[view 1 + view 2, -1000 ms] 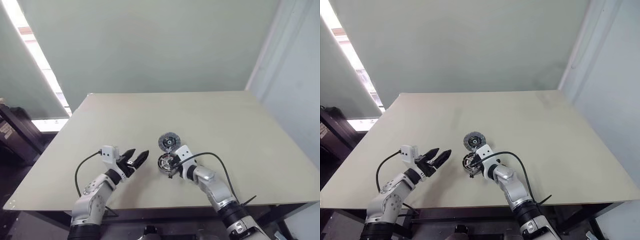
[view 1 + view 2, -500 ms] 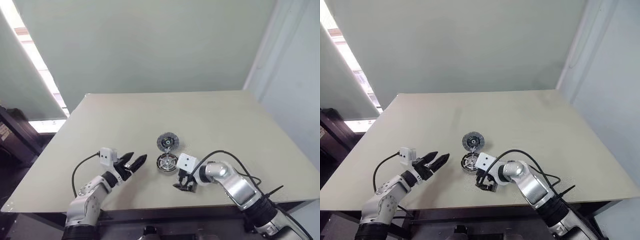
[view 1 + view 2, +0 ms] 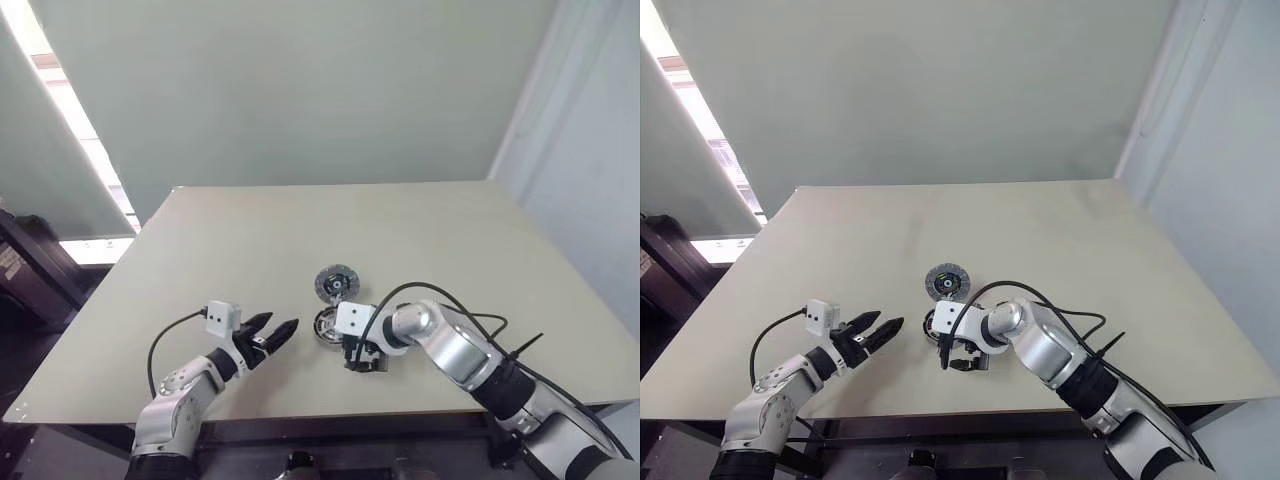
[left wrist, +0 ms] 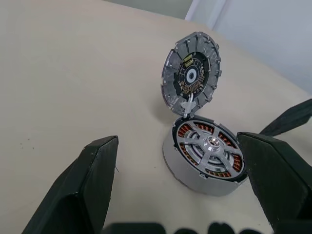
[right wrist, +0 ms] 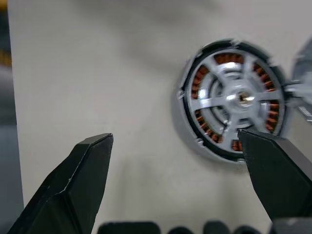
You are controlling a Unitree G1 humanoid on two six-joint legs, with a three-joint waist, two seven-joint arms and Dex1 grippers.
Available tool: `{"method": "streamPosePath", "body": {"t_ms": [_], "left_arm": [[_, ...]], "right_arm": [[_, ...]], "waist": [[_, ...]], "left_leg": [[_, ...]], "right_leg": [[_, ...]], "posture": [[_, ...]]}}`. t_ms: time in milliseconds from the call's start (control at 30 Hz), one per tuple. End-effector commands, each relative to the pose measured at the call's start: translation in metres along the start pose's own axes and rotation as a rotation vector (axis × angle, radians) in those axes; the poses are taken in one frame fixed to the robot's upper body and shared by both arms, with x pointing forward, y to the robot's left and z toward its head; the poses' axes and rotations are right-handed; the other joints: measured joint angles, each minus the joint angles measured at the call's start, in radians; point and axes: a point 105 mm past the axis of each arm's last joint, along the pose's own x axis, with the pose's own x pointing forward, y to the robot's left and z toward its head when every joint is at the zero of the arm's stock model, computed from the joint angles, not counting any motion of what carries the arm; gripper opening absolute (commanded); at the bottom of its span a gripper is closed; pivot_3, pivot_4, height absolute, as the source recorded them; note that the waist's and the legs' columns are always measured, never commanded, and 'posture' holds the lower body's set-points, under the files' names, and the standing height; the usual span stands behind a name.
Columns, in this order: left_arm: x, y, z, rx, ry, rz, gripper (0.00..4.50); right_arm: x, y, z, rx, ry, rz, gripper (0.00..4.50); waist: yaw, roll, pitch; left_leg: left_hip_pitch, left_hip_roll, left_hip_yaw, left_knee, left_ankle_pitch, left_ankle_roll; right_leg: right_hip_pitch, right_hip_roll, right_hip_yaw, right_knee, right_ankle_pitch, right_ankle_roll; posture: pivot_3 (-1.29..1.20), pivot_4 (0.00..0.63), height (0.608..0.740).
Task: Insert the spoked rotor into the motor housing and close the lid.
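On the tabletop (image 3: pixel 450 240) the motor housing (image 4: pixel 207 156) sits with the spoked rotor (image 4: pixel 210 147) in it; the lid (image 4: pixel 191 74) stands open at its far side.

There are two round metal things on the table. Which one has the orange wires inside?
The motor housing, the round one lying flat nearer the robot. Copper windings show between its silver spokes. The lid behind it stands tilted up and shows a dark middle instead.
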Motion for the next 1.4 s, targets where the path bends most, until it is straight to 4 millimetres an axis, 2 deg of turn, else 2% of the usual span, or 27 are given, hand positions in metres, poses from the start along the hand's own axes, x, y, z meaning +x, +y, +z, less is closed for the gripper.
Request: {"method": "streamPosePath", "body": {"t_ms": [33, 567, 667, 967, 1033, 1267, 1400], "left_arm": [[0.001, -0.005, 0.006, 0.033, -0.022, -0.016, 4.18], [-0.009, -0.013, -0.011, 0.1, 0.101, -0.105, 4.18], [-0.011, -0.014, -0.013, 0.116, 0.125, -0.118, 4.18], [-0.011, -0.018, -0.013, 0.126, 0.136, -0.125, 4.18], [-0.01, -0.019, -0.013, 0.126, 0.138, -0.126, 4.18], [-0.009, -0.022, -0.013, 0.124, 0.142, -0.13, 4.18], [-0.009, -0.023, -0.013, 0.122, 0.142, -0.13, 4.18]], "right_arm": [[0.006, -0.004, 0.004, -0.057, 0.034, 0.002, 4.48], [0.03, -0.009, 0.0, -0.065, 0.043, -0.007, 4.48], [0.032, -0.008, -0.001, -0.07, 0.047, -0.012, 3.87], [0.035, -0.008, -0.002, -0.079, 0.054, -0.027, 0.65], [0.035, -0.008, -0.002, -0.078, 0.053, -0.029, 0.12], [0.033, -0.01, 0.0, -0.077, 0.044, -0.038, 0.09], [0.029, -0.011, 0.008, -0.03, -0.001, -0.041, 0.09]], "waist": [[0.0, 0.0, 0.0], [-0.008, 0.0, 0.0], [-0.007, 0.0, 0.0], [-0.007, 0.0, 0.0], [-0.007, 0.0, 0.0], [-0.007, 0.0, 0.0], [-0.007, 0.0, 0.0]], "left_leg": [[0.0, 0.0, 0.0, 0.0, 0.0, 0.0], [0.005, 0.002, 0.0, 0.0, 0.001, -0.002], [0.008, 0.002, 0.002, 0.0, 0.002, -0.003], [0.009, 0.002, 0.002, -0.001, 0.002, -0.004], [0.008, 0.002, 0.001, -0.001, 0.002, -0.004], [0.008, 0.002, 0.001, -0.001, 0.002, -0.004], [0.008, 0.002, 0.001, -0.001, 0.002, -0.004]], "right_leg": [[0.0, 0.0, 0.0, 0.0, 0.0, 0.0], [0.001, 0.001, 0.0, 0.003, 0.001, -0.002], [0.002, 0.001, 0.0, 0.009, 0.0, -0.004], [0.001, 0.001, 0.001, 0.01, 0.0, -0.003], [0.0, 0.001, 0.001, 0.01, 0.0, -0.003], [0.0, 0.001, 0.0, 0.01, 0.0, -0.004], [0.0, 0.001, 0.0, 0.01, 0.0, -0.004]], "posture": [[0.0, 0.0, 0.74], [0.0, 0.0, 0.74], [0.0, 0.0, 0.74], [0.0, 0.0, 0.74], [0.0, 0.0, 0.74], [0.0, 0.0, 0.74], [0.0, 0.0, 0.74]]}}
